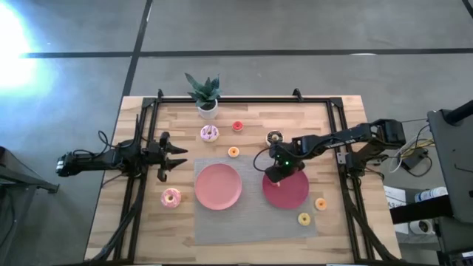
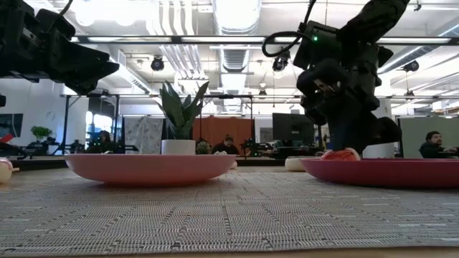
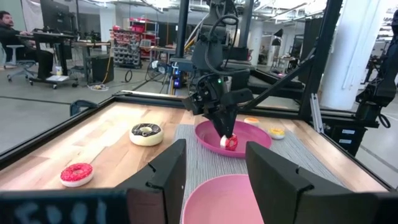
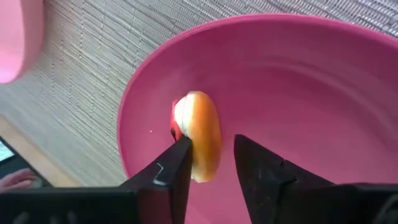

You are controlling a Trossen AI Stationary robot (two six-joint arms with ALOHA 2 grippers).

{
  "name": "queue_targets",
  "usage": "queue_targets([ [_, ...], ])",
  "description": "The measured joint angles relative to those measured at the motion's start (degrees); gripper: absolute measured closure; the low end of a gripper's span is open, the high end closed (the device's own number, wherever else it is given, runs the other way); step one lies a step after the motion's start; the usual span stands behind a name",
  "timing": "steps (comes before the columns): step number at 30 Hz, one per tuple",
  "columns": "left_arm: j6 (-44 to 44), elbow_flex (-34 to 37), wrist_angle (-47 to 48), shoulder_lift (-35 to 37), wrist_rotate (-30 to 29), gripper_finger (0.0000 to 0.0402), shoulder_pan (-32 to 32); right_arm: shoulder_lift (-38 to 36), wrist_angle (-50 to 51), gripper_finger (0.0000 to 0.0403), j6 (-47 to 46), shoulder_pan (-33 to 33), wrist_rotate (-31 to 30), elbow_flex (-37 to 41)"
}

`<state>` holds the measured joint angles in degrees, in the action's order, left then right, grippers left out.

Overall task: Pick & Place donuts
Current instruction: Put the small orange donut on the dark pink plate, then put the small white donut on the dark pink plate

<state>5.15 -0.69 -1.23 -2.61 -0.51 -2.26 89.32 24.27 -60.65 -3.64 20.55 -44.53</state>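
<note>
My right gripper [image 1: 278, 177] [image 4: 211, 146] points down into the right pink plate [image 1: 295, 193], slightly open around a small red-iced donut [image 4: 198, 134] [image 3: 229, 142] that stands on edge in the plate. My left gripper [image 1: 179, 153] [image 3: 214, 155] hovers open near the table's left side, by the left pink plate [image 1: 218, 186]. Lying flat on the wood are a pink donut [image 1: 171, 197], a white-pink sprinkled one [image 1: 209, 133], a chocolate one [image 1: 274, 137] [image 3: 147, 133], and tiny red [image 1: 237, 126] and orange [image 1: 233, 152] ones. Two more tiny donuts [image 1: 320, 204] [image 1: 304, 218] lie beside the right plate. My right gripper comes from above, pointing down. One finger [image 4: 177, 158] lies against the lower rim [image 4: 194, 168] of the red-iced donut. The other finger [image 4: 252, 158] stands apart from it, with a strip of plate showing between. The donut stands on edge with its lower rim at the plate's floor.
A grey woven mat [image 1: 251, 222] lies under both plates. A potted plant [image 1: 205, 96] stands at the far edge. A black frame [image 1: 244, 100] rims the wooden table. People sit at desks in the room beyond.
</note>
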Motion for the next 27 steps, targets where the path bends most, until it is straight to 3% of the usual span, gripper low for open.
queue_targets([
  [7, 0.0, 0.0, 0.0, 0.0, 0.0, 0.0262, 0.0, -1.9, 4.8, 0.0272, 0.4, 0.0, -5.9, -0.9],
  [15, 0.0, 0.0, 0.0, 0.0, 0.0, 0.0262, 0.0, -3.9, 19.8, 0.0270, 4.1, 0.0, -17.5, -6.1],
  [22, 0.0, 0.0, 0.0, 0.0, 0.0, 0.0262, 0.0, -4.2, 27.3, 0.0268, 10.3, 0.9, -20.0, -8.3],
  [27, 0.0, 0.0, 0.0, 0.0, 0.0, 0.0262, 0.0, -6.3, 33.2, 0.0268, 15.2, 6.3, -22.6, -8.9],
])
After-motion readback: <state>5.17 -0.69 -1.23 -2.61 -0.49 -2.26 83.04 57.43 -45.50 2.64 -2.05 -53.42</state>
